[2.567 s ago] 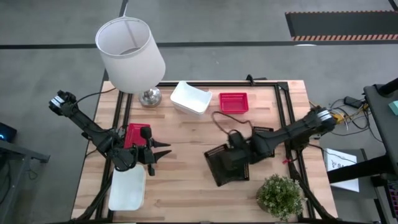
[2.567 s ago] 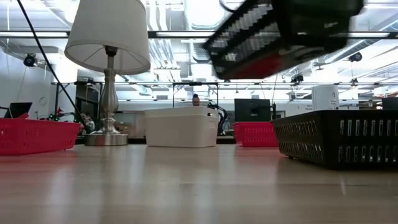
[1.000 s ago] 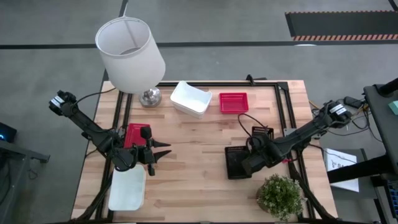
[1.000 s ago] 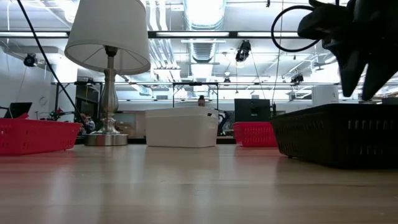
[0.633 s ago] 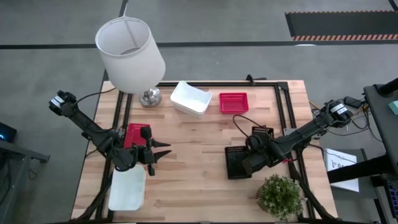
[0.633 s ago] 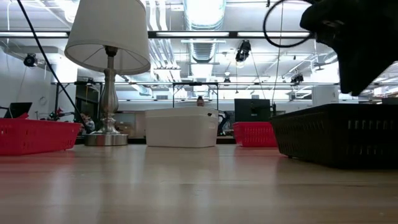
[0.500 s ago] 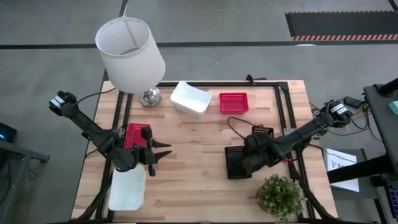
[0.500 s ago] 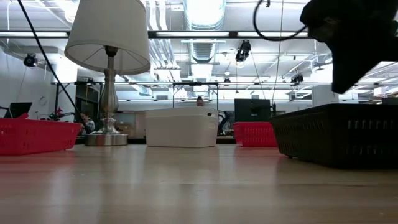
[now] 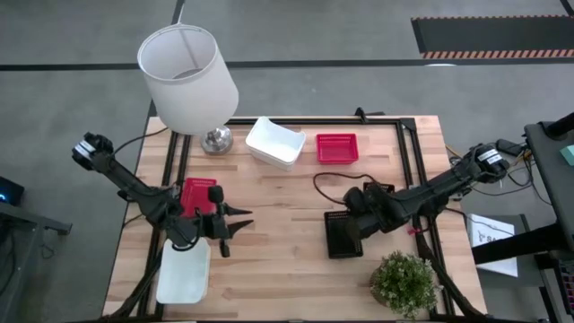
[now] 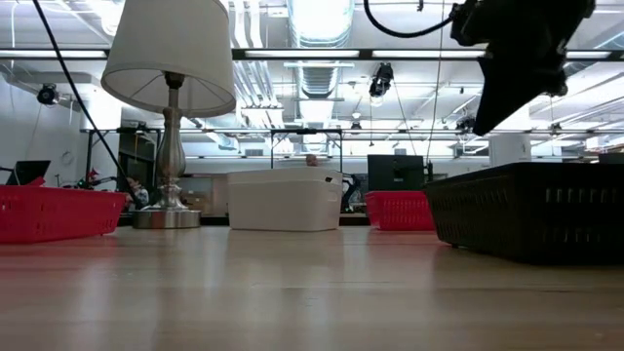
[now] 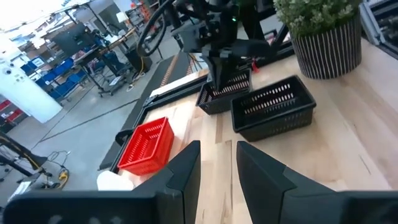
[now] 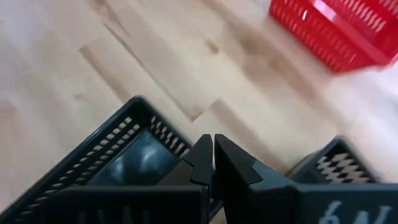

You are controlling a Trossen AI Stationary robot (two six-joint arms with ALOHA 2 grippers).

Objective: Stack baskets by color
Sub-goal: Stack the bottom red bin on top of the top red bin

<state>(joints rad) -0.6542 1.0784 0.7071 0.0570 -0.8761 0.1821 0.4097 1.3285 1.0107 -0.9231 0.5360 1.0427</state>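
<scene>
A black basket [image 9: 343,235] rests flat on the table right of centre, and a second black basket [image 9: 380,189] stands just beyond it, partly under my right arm. My right gripper [image 9: 352,203] hangs shut above the gap between them, clear of the near black basket's rim [image 12: 124,155] and touching nothing. One red basket [image 9: 336,147] and a white basket [image 9: 275,142] stand at the far middle. Another red basket [image 9: 195,192] lies under my left arm, and a white basket [image 9: 184,271] lies at the near left. My left gripper [image 9: 240,220] hovers open and holds nothing.
A lamp with a white shade [image 9: 188,76] stands at the far left corner. A small potted plant [image 9: 404,283] stands at the near right, close to the black basket. Bare wood [image 9: 278,224] lies between the two grippers.
My right gripper has shut its fingers on nothing, rolled about its own axis, and drawn back from over the near black basket toward the table's far edge. The black basket stays where it was on the table.
</scene>
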